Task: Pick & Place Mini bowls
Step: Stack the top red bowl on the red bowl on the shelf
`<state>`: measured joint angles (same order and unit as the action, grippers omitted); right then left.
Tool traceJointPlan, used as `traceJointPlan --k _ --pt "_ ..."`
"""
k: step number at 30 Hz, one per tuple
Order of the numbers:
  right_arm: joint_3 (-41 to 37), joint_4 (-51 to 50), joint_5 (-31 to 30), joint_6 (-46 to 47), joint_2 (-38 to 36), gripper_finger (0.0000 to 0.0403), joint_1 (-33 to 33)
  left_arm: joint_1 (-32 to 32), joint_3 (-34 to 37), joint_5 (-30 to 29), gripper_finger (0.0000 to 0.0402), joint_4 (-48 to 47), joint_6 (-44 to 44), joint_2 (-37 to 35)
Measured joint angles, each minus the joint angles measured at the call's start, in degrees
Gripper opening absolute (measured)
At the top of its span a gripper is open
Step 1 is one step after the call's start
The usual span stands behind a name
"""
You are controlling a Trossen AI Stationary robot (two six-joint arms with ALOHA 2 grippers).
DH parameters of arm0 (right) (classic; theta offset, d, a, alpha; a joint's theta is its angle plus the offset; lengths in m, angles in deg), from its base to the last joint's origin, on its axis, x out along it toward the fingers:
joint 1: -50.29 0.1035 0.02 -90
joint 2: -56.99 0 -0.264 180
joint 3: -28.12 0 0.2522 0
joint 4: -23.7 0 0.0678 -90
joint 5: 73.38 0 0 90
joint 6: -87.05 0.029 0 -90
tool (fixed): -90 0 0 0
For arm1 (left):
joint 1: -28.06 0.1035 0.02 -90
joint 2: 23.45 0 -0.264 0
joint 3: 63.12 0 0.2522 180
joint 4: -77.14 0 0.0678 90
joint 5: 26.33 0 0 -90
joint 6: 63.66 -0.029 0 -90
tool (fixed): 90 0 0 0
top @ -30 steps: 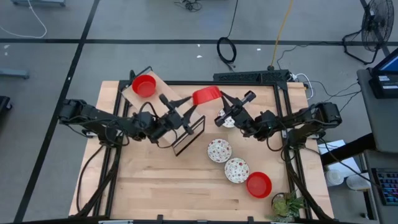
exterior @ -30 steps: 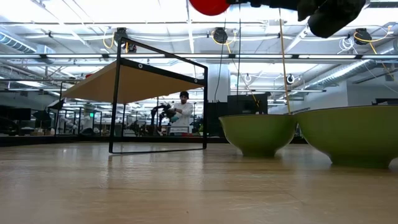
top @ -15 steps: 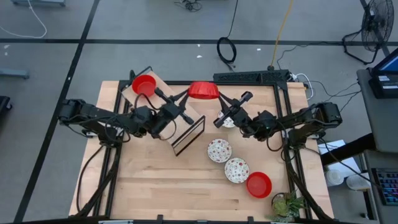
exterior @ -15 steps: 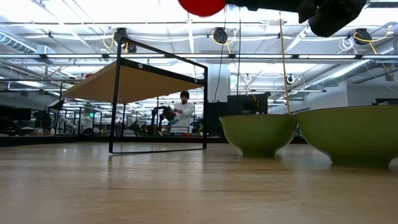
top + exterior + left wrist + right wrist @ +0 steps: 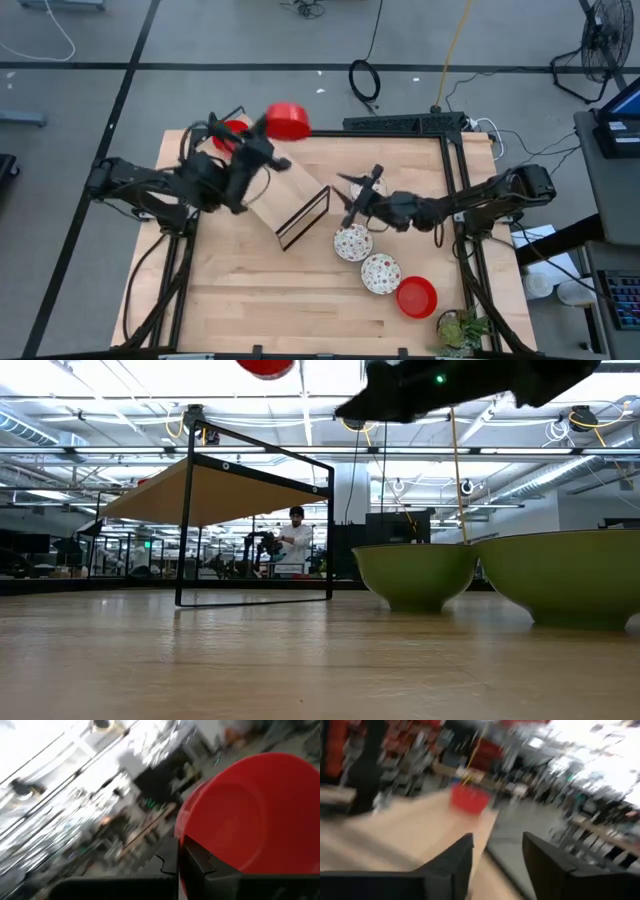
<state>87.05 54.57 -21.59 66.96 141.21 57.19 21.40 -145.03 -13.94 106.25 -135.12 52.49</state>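
Note:
My left gripper (image 5: 268, 132) is shut on a plain red mini bowl (image 5: 288, 121), held high above the table's far left; it shows at the top of the low view as the red bowl (image 5: 265, 366). A second red bowl (image 5: 229, 130) sits on the wooden shelf top (image 5: 285, 180). My right gripper (image 5: 357, 196) stands open and empty at mid-table, high above the table near a white red-speckled bowl (image 5: 352, 242). Another speckled bowl (image 5: 380, 273) and a red bowl (image 5: 416, 297) rest on the table at the near right. My left gripper pinches the red bowl's rim (image 5: 183, 836), one finger (image 5: 202, 865) on the inside and the other on the outside. The bowl is lifted clear and tilted, its hollow facing the wrist camera.
The wooden shelf on a black wire frame (image 5: 303, 217) stands left of centre; in the low view the frame (image 5: 255, 525) rises from the table. Two bowls (image 5: 415, 572) (image 5: 565, 588) stand close to the low camera. A potted plant (image 5: 460, 328) sits at the near right corner.
The red bowl has passed from my right gripper to my left one. My left gripper shut on it; my right gripper opened, then dropped and drew back toward the speckled bowls. My left gripper has carried the bowl toward the table's far left, over the shelf.

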Motion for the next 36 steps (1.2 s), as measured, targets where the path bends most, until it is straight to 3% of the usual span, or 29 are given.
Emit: traceJointPlan --k 4,7,14,18,22,28,31,36 --pt "0.0 -11.3 -0.5 6.4 -2.9 0.0201 1.1 4.7 -5.6 -3.8 0.0004 -15.3 6.9 -4.3" --pt "0.0 -13.9 -0.4 8.7 -4.1 0.0211 1.8 10.1 -6.7 -6.5 0.0003 -23.4 11.0 -6.9" --pt "0.1 -16.7 -0.5 8.3 -6.9 0.0205 3.0 24.6 -6.3 -6.6 0.0004 -39.1 21.4 -11.2" --pt "0.1 -21.6 -0.5 11.0 -8.3 0.0201 3.0 31.6 -6.3 -2.1 0.0005 -51.2 32.1 -11.6" --pt "0.0 -22.9 -0.5 12.3 -8.6 0.0201 3.0 39.1 -6.3 7.7 0.0003 -63.9 45.0 -11.4" --pt "0.0 -24.3 -0.5 13.3 -8.9 0.0201 3.0 55.1 -7.4 36.6 0.0003 -84.6 67.5 -8.5" --pt "0.0 -24.4 -0.5 13.4 -9.2 0.0199 3.0 61.8 -10.4 46.1 0.0003 -94.2 71.1 -5.8" --pt "0.0 -24.1 -0.5 13.4 -9.2 0.02 3.0 62.0 -19.0 55.4 0.0003 -102.6 75.0 -1.7"
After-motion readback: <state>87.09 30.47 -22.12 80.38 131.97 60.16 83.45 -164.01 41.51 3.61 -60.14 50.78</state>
